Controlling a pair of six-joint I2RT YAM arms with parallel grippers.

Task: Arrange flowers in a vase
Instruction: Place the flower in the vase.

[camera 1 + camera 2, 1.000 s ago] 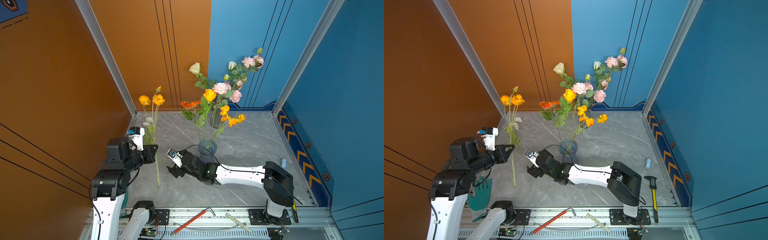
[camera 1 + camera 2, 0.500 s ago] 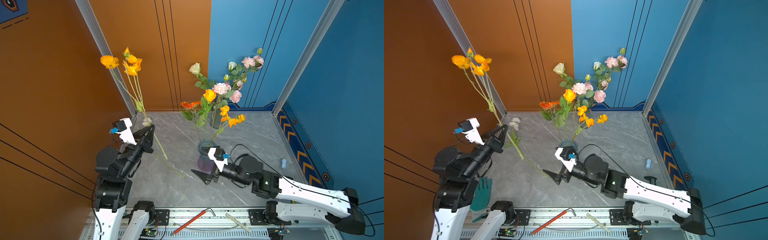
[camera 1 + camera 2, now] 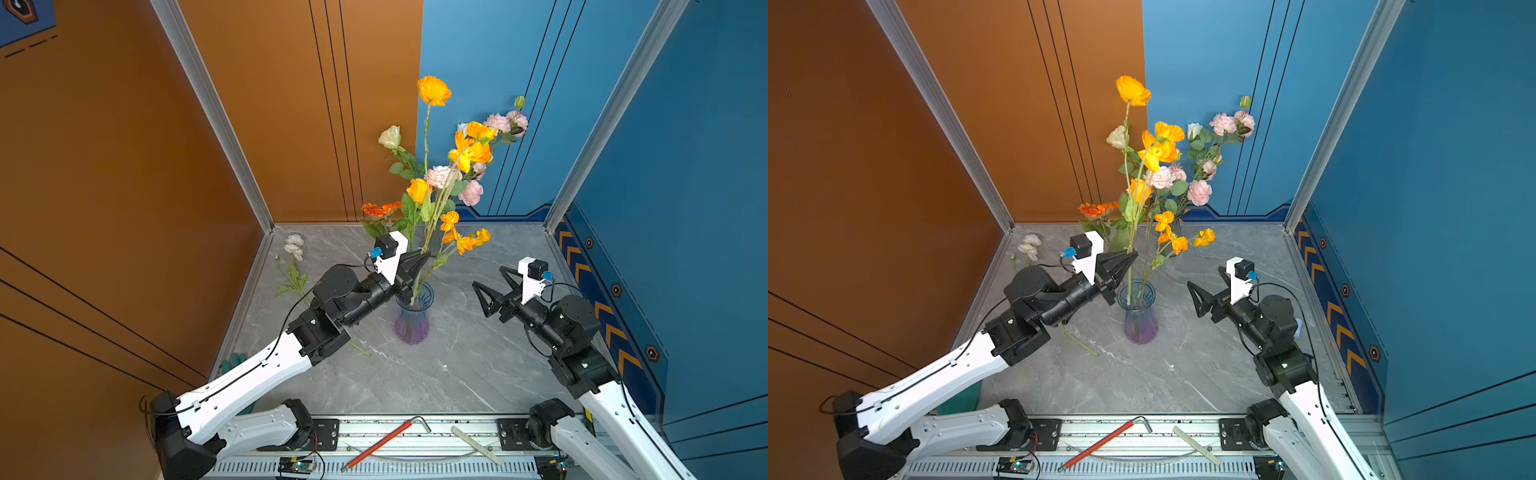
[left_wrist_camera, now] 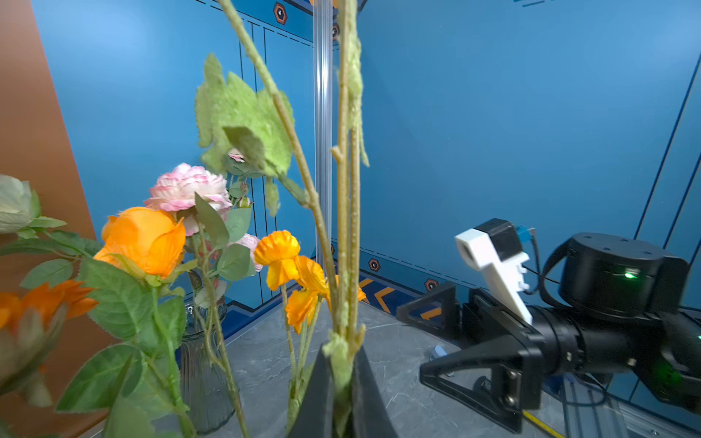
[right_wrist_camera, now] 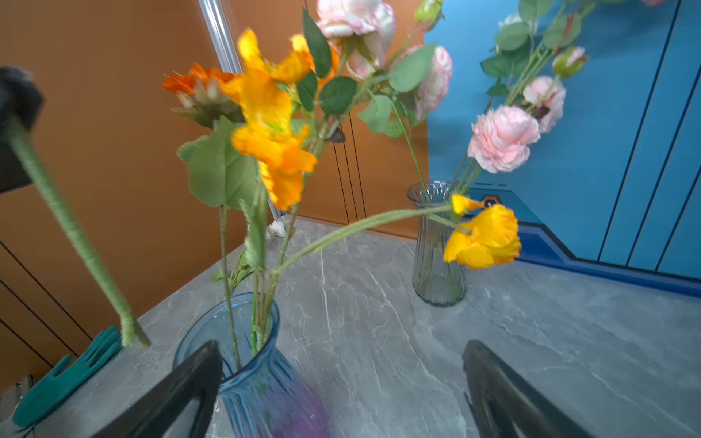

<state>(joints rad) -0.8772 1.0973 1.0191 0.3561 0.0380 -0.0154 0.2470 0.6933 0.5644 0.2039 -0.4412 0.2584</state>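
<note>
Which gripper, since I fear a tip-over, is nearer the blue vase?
Left. The left gripper, shut on the orange flowers, is right by the mouth of the blue vase; the right gripper hangs open off to its side, apart.

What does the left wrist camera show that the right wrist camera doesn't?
Left wrist only: the right arm seen from outside, with its white camera.

Right wrist only: the blue vase with stems standing in it, a teal glove, and a small white bloom on the table.

Both: the green stems that the left hand is shut on, the clear glass vase, pink blooms, orange blooms and the grey marble table.
</note>
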